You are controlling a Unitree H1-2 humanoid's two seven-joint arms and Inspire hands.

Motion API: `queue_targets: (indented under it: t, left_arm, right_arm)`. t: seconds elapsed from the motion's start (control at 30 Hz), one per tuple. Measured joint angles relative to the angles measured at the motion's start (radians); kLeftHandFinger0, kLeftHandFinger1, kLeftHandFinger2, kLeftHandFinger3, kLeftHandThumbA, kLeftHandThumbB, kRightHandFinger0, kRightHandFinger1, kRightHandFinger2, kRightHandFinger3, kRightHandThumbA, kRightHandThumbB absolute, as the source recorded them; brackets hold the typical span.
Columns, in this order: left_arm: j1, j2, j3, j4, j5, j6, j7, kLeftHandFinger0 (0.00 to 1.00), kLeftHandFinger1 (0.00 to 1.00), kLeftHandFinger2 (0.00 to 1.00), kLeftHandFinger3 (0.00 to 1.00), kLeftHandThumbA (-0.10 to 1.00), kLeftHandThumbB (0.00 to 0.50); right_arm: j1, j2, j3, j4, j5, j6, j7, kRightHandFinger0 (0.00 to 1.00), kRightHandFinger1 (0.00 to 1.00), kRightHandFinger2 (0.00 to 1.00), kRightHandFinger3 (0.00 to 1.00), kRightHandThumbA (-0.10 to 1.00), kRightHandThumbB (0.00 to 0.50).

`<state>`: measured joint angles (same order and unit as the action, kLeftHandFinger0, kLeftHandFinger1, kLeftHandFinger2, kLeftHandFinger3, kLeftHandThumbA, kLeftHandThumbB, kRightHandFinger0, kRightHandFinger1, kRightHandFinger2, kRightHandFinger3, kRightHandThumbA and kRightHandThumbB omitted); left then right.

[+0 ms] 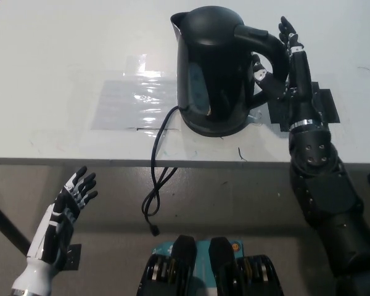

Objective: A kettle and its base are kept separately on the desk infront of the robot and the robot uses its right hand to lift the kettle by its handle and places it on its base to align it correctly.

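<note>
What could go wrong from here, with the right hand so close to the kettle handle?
1. The right hand is open just beside the kettle handle; a careless move could nudge the kettle, which looks to be on its base already, and tip or skew it.
2. The cord hangs off the desk edge; a snag could drag the base.
The left hand rests open, low at the left, below the desk.

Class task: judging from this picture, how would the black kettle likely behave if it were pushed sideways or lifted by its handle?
The kettle looks rigid, so it probably keeps its shape. It stands tall over a narrower footprint, so a high push may tip it. Its glossy handle could be slippery, and the cord hanging off the table might drag.
</note>
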<state>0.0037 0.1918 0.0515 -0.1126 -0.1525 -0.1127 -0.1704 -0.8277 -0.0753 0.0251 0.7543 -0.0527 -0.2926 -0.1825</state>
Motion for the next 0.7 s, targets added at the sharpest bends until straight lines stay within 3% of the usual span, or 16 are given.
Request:
queue_targets:
  t: [0.4,0.5,0.57,0.7]
  left_arm:
    - [0.0,0.0,0.0,0.001,0.0,0.0,0.0,1.0,1.0,1.0,1.0,1.0,0.102]
    - [0.0,0.0,0.0,0.002,0.0,0.0,0.0,1.0,1.0,1.0,1.0,1.0,0.098]
    - [0.0,0.0,0.001,0.002,0.0,0.0,0.0,1.0,1.0,1.0,1.0,1.0,0.079]
    - [0.0,0.0,0.001,0.002,0.0,0.0,0.0,1.0,1.0,1.0,1.0,1.0,0.087]
  right_arm:
    - [0.028,-0.039,-0.006,-0.118,0.148,0.117,0.226,1.0,1.0,1.0,1.0,0.56,0.5]
    - [0.029,-0.04,-0.023,-0.136,0.197,0.152,0.274,1.0,1.0,1.0,1.0,0.63,0.5]
    - [0.03,-0.041,-0.045,-0.153,0.244,0.182,0.319,1.0,1.0,1.0,1.0,0.63,0.5]
    - [0.03,-0.045,-0.079,-0.186,0.313,0.226,0.379,1.0,1.0,1.0,1.0,0.61,0.5]
